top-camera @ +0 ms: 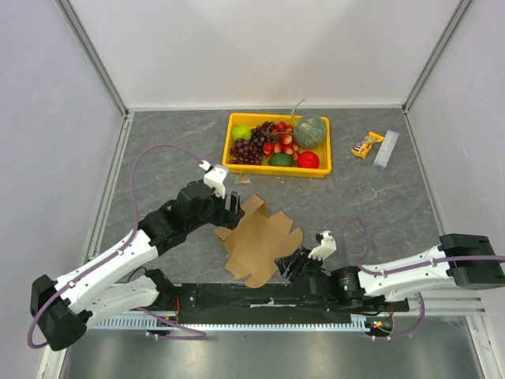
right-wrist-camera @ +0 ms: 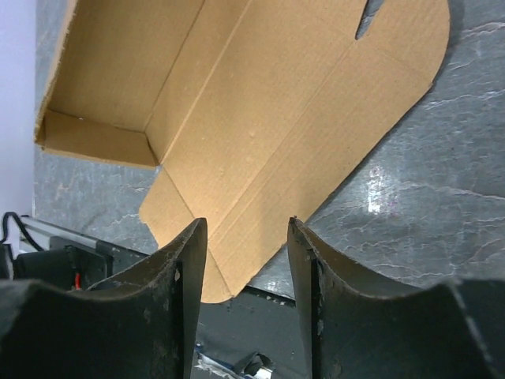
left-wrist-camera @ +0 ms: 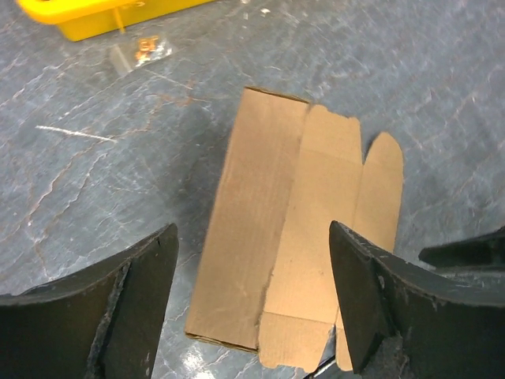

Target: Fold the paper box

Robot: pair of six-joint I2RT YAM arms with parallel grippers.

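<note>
The paper box is a brown die-cut cardboard sheet with rounded flaps, partly folded, near the table's front edge. In the left wrist view the box lies below and between my wide-open fingers. In the right wrist view the box shows a raised side wall at the top left and a rounded flap over the table edge. My left gripper is open above the box's far left corner. My right gripper is open and empty at the box's near right flap; its fingertips stand either side of that flap's edge.
A yellow tray of plastic fruit stands behind the box. A snack bar and a grey packet lie at the back right. The black base rail runs along the table's near edge, just below the box.
</note>
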